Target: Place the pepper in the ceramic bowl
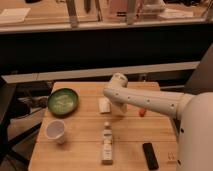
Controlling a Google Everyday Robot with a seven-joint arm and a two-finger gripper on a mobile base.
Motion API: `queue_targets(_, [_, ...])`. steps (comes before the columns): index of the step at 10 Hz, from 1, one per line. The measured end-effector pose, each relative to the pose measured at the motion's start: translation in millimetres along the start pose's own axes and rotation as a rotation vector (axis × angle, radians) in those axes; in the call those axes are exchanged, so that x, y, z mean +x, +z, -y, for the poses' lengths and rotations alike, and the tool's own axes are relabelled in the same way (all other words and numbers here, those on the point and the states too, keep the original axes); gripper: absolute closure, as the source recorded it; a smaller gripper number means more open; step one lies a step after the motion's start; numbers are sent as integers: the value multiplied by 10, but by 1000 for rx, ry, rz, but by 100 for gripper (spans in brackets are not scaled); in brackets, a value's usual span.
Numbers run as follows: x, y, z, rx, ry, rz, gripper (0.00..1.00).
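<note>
Your gripper (120,107) hangs low over the table (80,160), between the ceramic bowl (63,101) and the pepper (142,112); whether it is spread or closed you cannot tell. From the bowl, the pepper lies well apart, beyond the gripper, resting on the wood and ungrasped. So your next reach likely heads away from the bowl first. The pepper's long axis is too small to read

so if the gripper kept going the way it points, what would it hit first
Probably the bare wooden table, between the small white block and the pepper; the gripper hangs pointing down there, though depth is unclear.
</note>
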Motion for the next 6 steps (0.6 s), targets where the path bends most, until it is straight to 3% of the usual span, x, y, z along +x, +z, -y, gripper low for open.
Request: queue_targets(6, [824,57,-1147,-99,115,-11,20])
